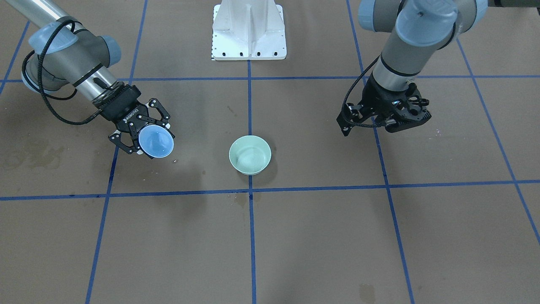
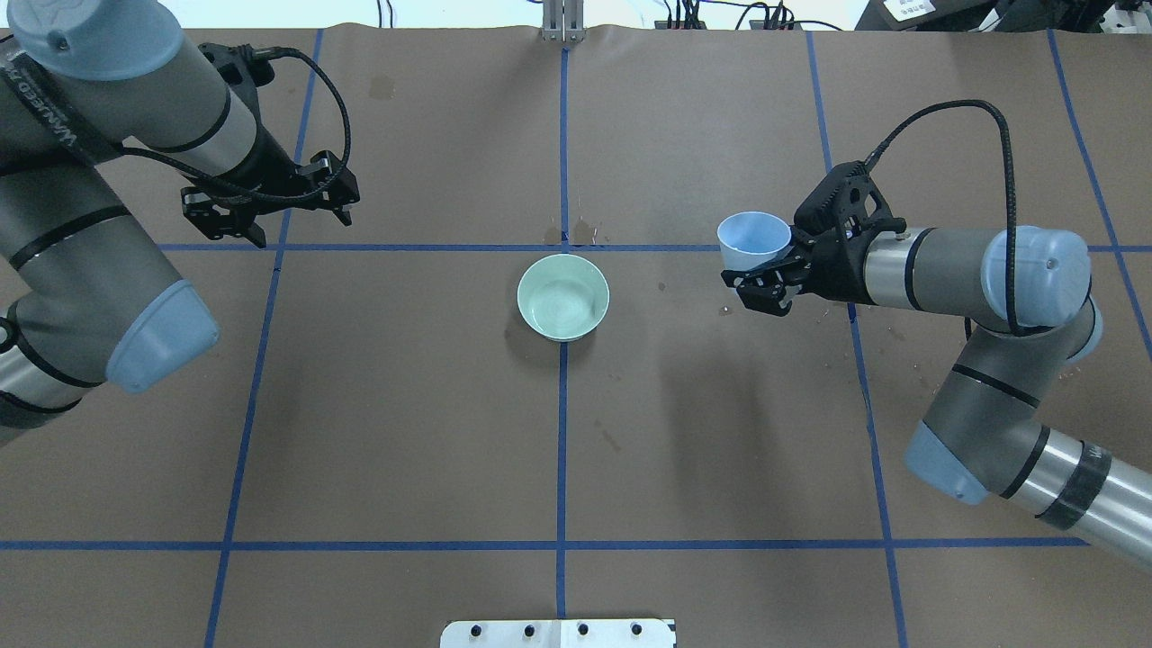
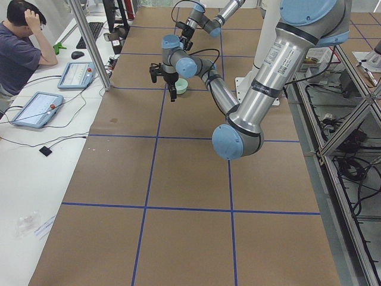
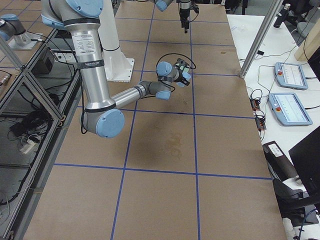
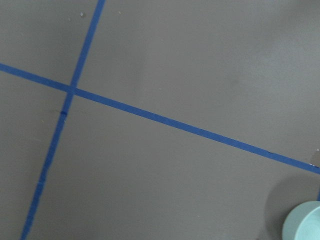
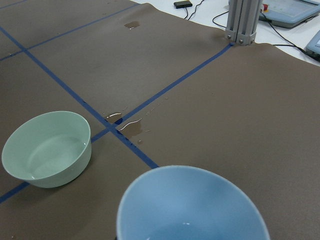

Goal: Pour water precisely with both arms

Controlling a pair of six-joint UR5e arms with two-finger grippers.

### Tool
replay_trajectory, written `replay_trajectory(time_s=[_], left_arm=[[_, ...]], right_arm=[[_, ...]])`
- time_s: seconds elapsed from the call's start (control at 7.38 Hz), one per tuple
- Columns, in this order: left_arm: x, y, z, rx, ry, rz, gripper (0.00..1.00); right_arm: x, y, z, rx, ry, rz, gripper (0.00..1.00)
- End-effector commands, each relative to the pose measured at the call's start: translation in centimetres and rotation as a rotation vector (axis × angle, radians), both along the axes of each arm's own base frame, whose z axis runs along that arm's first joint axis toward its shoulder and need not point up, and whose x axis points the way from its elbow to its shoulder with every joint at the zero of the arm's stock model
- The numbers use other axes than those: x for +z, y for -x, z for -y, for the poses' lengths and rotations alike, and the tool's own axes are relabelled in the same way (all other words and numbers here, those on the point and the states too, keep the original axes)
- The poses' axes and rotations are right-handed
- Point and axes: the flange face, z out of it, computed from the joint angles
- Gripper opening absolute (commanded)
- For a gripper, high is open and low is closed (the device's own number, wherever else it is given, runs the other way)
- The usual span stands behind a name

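**Blue cup held beside the green bowl, left end effector empty**

The right arm (image 2: pixel 945 261) reaches in over the brown paper-covered counter (image 2: pixel 405 405) with its grid of blue tape. Its black two-finger right end effector (image 2: pixel 763 274) is clamped on the wall of a small light blue plastic cup (image 2: pixel 740 259), which hangs above the counter with its mouth up. What seems to be a thin film of water glints at the cup's bottom, but the right wrist view cuts that part off.

A pale green round ceramic bowl (image 6: pixel 55 176) stands on the central tape line, to the robot's left of the cup and apart from it. The water (image 6: pixel 47 162) lies in the cup, so it sits at the right end effector, and the bowl looks empty. A small glinting puddle (image 6: pixel 131 126) lies on the paper at the tape crossing just beyond the bowl.

The left arm (image 2: pixel 72 225) is on the other side of the bowl, well apart from it. The left end effector (image 2: pixel 279 220) points down at the bare counter, fingers spread apart and nothing between them.
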Motion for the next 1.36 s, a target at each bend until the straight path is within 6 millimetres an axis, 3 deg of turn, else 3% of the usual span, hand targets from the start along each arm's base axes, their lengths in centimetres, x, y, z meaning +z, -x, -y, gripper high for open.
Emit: replay_trajectory(time_s=[0.0, 0.41, 0.54, 1.22], left_arm=[[2.5, 2.8, 1.0, 0.02, -0.038, 0.035, 1.0], [5.4, 6.4, 2.1, 0.042, -0.077, 0.076, 1.0], [6.1, 7.1, 2.3, 0.048, -0.084, 0.084, 1.0], [6.8, 8.1, 3.0, 0.052, -0.091, 0.097, 1.0]], right_arm=[[-2.7, 3.4, -0.9, -0.072, -0.087, -0.064, 0.0], [-8.0, 8.3, -1.4, -0.128, -0.077, -0.133, 0.0], [-9.2, 9.2, -1.4, -0.139, -0.078, -0.157, 0.0], [-13.2, 12.7, -0.5, -0.228, -0.044, -0.409, 0.0]])
